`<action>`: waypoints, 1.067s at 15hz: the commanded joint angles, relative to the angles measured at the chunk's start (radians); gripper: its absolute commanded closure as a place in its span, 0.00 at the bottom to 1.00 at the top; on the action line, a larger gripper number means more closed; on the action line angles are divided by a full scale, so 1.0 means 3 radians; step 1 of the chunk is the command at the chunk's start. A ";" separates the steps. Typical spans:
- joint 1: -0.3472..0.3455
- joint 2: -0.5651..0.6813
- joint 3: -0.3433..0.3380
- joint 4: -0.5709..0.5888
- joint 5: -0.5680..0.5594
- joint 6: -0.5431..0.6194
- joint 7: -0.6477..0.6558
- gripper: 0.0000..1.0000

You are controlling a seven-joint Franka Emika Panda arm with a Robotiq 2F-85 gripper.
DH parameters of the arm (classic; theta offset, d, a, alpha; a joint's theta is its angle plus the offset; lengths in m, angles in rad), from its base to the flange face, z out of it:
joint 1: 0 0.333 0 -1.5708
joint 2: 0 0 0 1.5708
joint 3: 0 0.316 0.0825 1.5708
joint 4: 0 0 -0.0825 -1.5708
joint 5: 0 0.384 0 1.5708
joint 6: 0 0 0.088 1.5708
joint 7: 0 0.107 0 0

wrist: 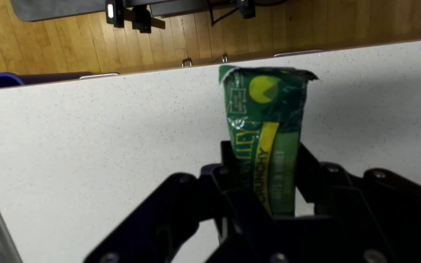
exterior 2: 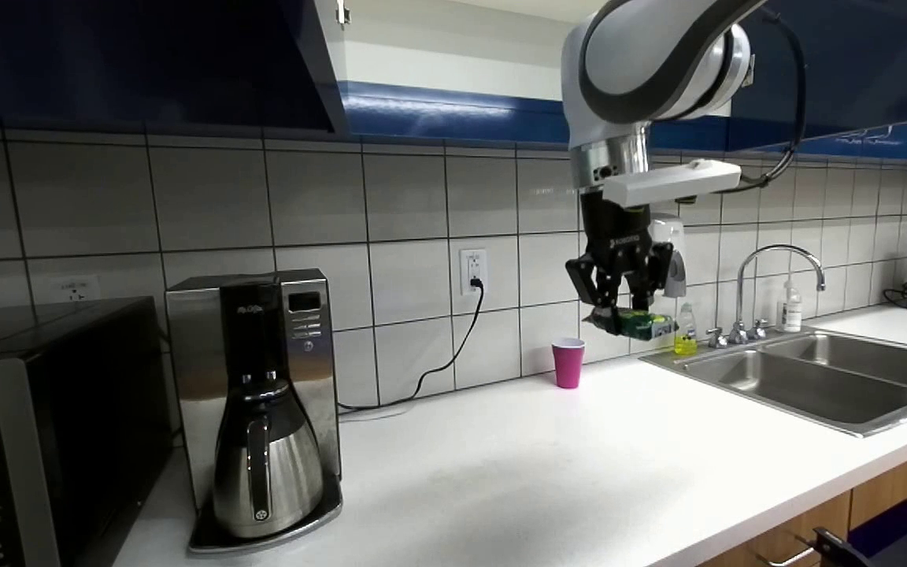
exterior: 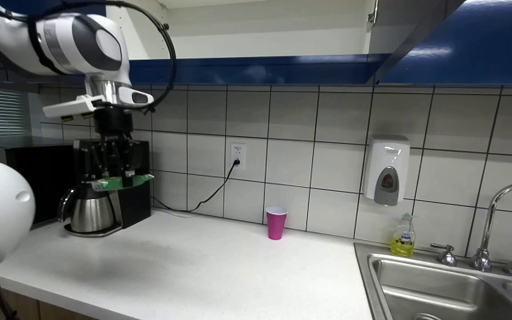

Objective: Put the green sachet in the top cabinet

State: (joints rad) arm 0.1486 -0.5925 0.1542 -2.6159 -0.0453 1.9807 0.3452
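Note:
The green sachet [wrist: 265, 106] is held in my gripper [wrist: 263, 155] in the wrist view, with a finger against each side. Its printed face shows and its near end is hidden behind the gripper. The sachet also shows in both exterior views [exterior: 113, 183] [exterior 2: 646, 324], lying roughly level below the gripper [exterior: 116, 175] [exterior 2: 627, 313], well above the counter. The top cabinet [exterior: 256, 71] is on the wall above, with a blue lower edge and white interior; its doors stand open. It also shows in an exterior view [exterior 2: 453, 114]. The gripper is lower than the cabinet's bottom edge.
A pink cup [exterior: 276, 224] stands on the white counter [exterior: 185, 275] by the wall. A coffee maker [exterior 2: 264, 394] and microwave [exterior 2: 60, 425] are at one end. A sink [exterior 2: 800, 386], faucet [exterior: 489, 222] and yellow soap bottle [exterior: 402, 242] are at the other. An open cabinet door [exterior: 465, 49] juts out.

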 commanded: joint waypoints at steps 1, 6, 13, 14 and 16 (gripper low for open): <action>-0.0065 -0.0519 0.0168 0.0264 0.0011 -0.0501 0.0115 0.84; -0.0155 -0.0721 0.0330 0.0925 -0.0069 -0.0912 0.0163 0.84; -0.0404 -0.0592 0.0448 0.1855 -0.0315 -0.0976 0.0176 0.84; -0.0440 -0.0562 0.0459 0.1951 -0.0349 -0.0958 0.0175 0.84; -0.0512 -0.0489 0.0493 0.2141 -0.0402 -0.0948 0.0196 0.84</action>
State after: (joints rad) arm 0.0466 -0.7984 0.2689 -2.0850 -0.1316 1.7230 0.3812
